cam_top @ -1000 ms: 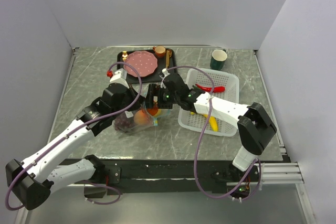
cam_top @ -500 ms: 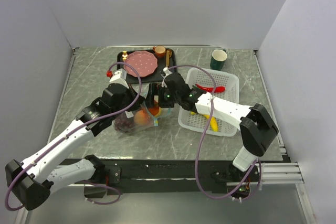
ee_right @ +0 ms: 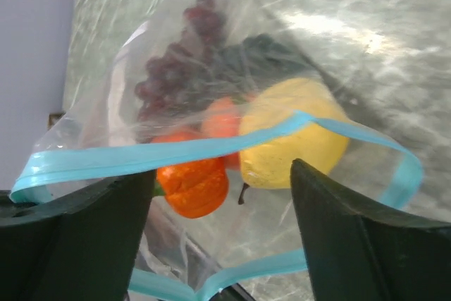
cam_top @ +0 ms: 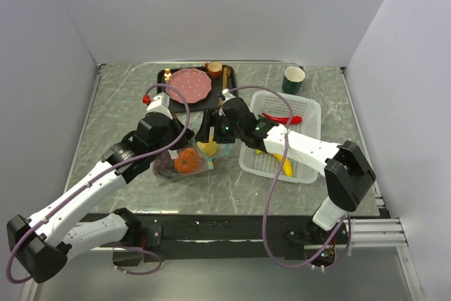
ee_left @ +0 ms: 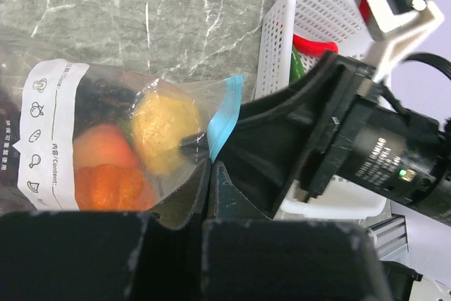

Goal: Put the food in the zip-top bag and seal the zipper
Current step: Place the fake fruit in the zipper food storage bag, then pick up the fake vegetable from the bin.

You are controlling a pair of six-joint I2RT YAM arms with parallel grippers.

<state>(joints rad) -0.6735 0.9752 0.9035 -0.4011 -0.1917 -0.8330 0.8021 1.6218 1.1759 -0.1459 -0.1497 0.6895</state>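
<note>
The clear zip-top bag (cam_top: 180, 163) lies left of centre, its mouth open toward my right gripper. Inside are dark grapes (ee_right: 180, 68), an orange round fruit (ee_right: 194, 185), a yellow lemon (ee_right: 296, 139) and a second orange piece (ee_left: 102, 147). The teal zipper (ee_right: 162, 153) loops round the open mouth. My left gripper (cam_top: 189, 137) is shut on the bag's edge by the teal strip (ee_left: 225, 114). My right gripper (cam_top: 213, 139) is open and empty, its fingers (ee_right: 77, 230) on either side of the mouth. A banana (cam_top: 285, 166) and a red chili (cam_top: 282, 118) lie in the basket.
The white mesh basket (cam_top: 306, 114) stands right of the bag, under my right arm. A black tray (cam_top: 165, 96) at the back holds a pink plate (cam_top: 192, 84), a copper cup (cam_top: 214, 70) and gold cutlery. A green cup (cam_top: 294, 77) stands back right.
The orange fruit has gone from my right gripper at the mouth down into the bag. My right gripper is still open and has moved a little to the right. My left gripper holds still.
</note>
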